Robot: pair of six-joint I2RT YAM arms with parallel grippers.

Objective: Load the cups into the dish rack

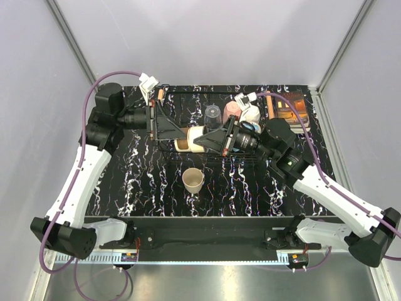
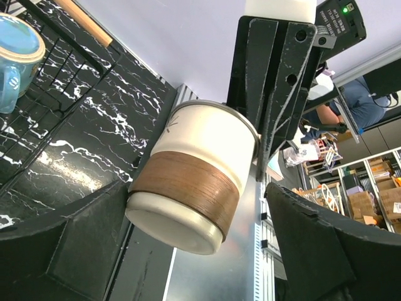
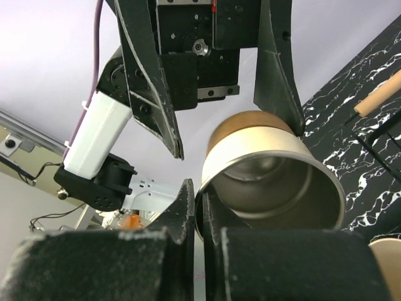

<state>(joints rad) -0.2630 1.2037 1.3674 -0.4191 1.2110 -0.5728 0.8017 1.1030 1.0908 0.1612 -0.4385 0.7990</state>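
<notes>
Up above the counter (image 1: 138, 182), both arms reached toward the middle and met nose to nose over the near part of the dish rack (image 1: 207, 93). The left arm came in from the left with its forearm roughly level. The right arm stretched up from the right corner, wrist pointed left.

The banded cup (image 1: 191, 139) hung on its side between them, off the counter, with its mouth toward the right arm. The right gripper (image 3: 199, 200) had its jaws pinched shut on the rim, one finger inside the mouth and one outside. The left gripper (image 1: 178, 135) had its jaws spread wide on either side of the cup's base end. There was a clear gap on one side, and the cup sat right up against the other finger, though I couldn't tell if it actually touched.

The cup itself was cream with a wide wood-brown band around the lower half and a plain pale bottom.

Another cream cup (image 1: 193, 180) stood upright on the counter in front of the rack. A blue mug (image 2: 15, 63) sat in the rack.
</notes>
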